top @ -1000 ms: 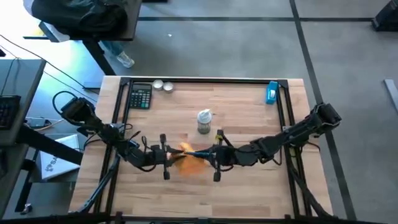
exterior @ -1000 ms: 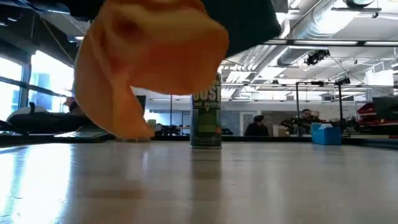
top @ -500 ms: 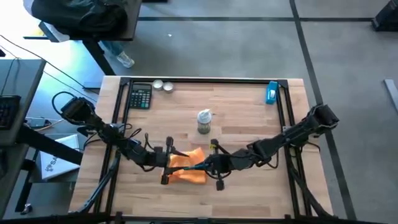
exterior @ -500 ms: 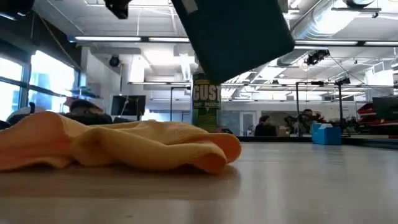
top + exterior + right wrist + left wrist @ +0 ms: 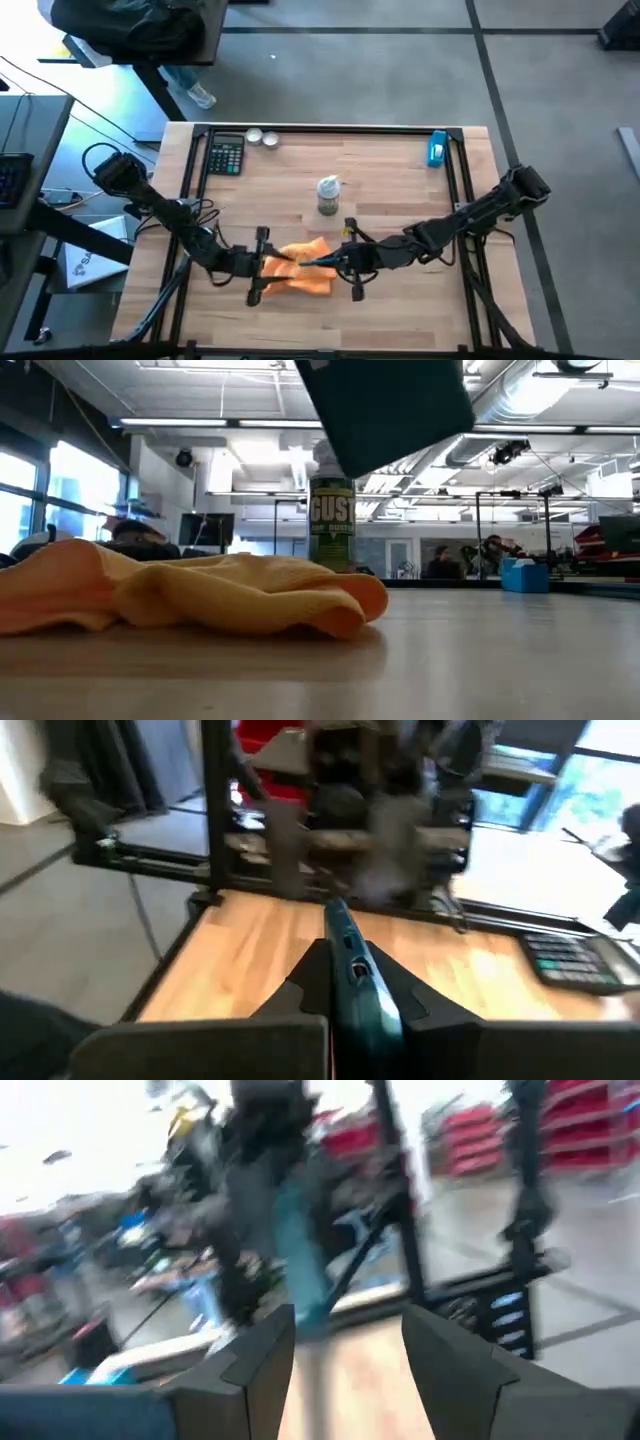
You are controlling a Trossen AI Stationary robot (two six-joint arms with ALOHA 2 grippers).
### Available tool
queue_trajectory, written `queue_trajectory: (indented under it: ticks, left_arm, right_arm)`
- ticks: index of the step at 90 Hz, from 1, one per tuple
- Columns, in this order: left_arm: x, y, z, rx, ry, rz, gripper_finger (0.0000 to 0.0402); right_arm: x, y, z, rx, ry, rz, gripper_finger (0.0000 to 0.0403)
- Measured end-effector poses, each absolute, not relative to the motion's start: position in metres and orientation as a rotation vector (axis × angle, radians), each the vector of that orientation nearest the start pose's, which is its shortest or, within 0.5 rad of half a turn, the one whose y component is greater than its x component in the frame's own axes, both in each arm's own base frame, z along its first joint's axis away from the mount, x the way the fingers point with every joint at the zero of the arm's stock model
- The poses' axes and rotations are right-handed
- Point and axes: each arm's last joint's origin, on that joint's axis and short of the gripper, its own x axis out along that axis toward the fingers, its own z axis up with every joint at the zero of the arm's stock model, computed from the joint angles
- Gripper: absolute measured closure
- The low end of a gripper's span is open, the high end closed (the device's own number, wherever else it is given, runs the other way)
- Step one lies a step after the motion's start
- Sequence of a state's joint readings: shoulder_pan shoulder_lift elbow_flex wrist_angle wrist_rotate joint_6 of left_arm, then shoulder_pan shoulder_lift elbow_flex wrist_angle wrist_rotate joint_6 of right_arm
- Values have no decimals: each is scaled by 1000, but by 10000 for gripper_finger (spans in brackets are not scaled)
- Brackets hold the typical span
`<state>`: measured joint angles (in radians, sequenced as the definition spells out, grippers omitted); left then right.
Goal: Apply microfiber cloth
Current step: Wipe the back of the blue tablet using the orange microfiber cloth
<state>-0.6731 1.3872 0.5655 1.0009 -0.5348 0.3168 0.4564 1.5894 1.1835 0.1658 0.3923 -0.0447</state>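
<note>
With my right hand [image 5: 335, 262] clamped on the teal device [image 5: 352, 982] above the microfiber cloth [image 5: 298, 270], left hand [image 5: 345, 1355] wide beside it, the device could slip

Large pale letters reading "GUST" or "DUST" are printed on the green spray can [image 5: 332, 525]; the smaller lines beneath cannot be read.
</note>
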Motion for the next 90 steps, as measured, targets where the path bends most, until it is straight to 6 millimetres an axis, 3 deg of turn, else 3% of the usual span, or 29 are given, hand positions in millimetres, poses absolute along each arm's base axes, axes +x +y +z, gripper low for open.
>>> queue_trajectory:
  ticks: [18, 62, 90]
  left_arm:
    - [222, -158, 251, 185, -264, -174, 234]
    - [239, -135, 249, 161, -265, -115, 234]
    - [247, -125, 251, 94, -346, -114, 234]
  right_arm:
    - [336, 150, 312, -119, 132, 81, 402]
    - [339, 145, 317, -116, 76, 101, 402]
    - [345, 146, 309, -124, 90, 97, 402]
